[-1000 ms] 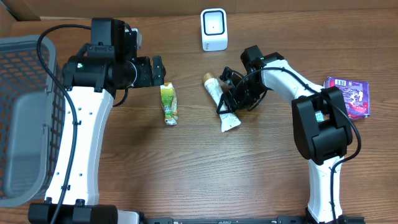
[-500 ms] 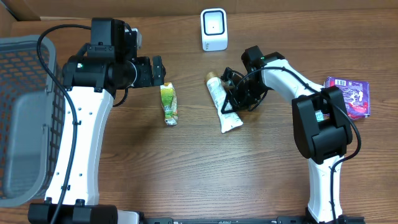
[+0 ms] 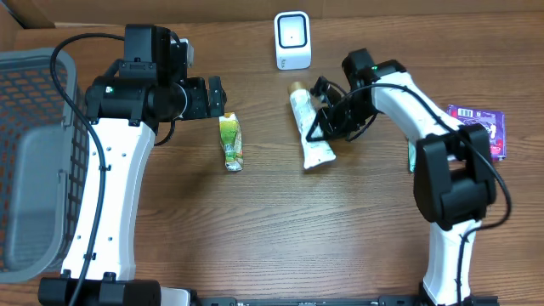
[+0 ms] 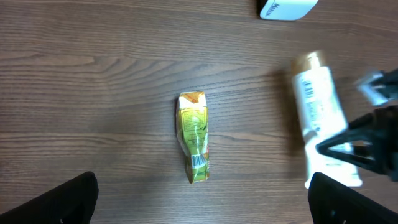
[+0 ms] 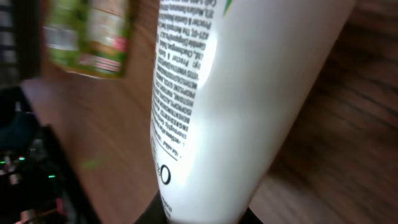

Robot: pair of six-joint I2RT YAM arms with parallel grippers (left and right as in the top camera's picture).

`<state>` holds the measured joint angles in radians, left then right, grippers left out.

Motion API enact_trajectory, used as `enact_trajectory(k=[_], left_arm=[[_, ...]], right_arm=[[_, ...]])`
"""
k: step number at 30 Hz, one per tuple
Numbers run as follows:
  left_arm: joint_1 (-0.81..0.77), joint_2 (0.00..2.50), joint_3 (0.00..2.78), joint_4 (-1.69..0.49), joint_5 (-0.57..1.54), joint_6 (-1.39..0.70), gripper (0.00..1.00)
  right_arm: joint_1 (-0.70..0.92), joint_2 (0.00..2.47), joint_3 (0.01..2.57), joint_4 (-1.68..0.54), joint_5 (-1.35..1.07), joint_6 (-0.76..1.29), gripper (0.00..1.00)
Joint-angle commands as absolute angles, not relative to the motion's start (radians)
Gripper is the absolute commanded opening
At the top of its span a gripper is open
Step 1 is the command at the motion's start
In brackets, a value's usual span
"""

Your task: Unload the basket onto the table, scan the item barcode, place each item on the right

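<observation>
Two robot arms are in view: one arm on the left side of the overhead frame, the other arm on the right side. One white tube with a gold cap is held up by the right arm in the upper middle. One green packet lies left of centre. One purple packet sits at the right edge. One white scanner stands at the top centre. One grey mesh basket fills the left edge. One wooden table carries all but the tube.

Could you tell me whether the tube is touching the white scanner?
Apart. The left wrist view shows a clear gap between the tube and the scanner; the overhead view agrees.
</observation>
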<state>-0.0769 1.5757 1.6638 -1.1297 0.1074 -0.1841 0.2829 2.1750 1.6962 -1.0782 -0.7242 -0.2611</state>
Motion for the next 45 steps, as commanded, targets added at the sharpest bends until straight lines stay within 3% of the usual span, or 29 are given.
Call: enact_trajectory(k=[1, 10, 21, 28, 36, 40, 45], left_arm=[[-0.079, 1.584, 1.671, -1.126, 0.103, -0.180, 0.99], [-0.079, 1.584, 1.671, -1.126, 0.103, -0.179, 1.00], [-0.079, 1.584, 1.671, -1.126, 0.103, -0.179, 1.00], [-0.079, 1.584, 1.671, -1.126, 0.103, -0.179, 1.00], [-0.079, 1.584, 1.671, -1.126, 0.103, -0.180, 1.00], [-0.079, 1.584, 1.671, -1.126, 0.103, -0.180, 1.00], [-0.079, 1.584, 1.671, -1.126, 0.103, -0.180, 0.99]], right_arm=[[0.247, 2.037, 1.736, -1.071, -0.936, -0.265, 0.04], [0.205, 1.809, 1.736, -1.023, -1.118, -0.287, 0.04], [0.213, 1.666, 1.737, -0.911, -1.068, -0.205, 0.04], [0.313, 1.666, 1.737, -0.796, -0.665, -0.058, 0.04], [0.451, 1.696, 1.734, -0.676, 0.072, -0.048, 0.04], [0.484, 1.755, 1.734, -0.607, 0.263, -0.053, 0.04], [0.477, 1.837, 1.734, -0.532, 0.330, -0.072, 0.04]])
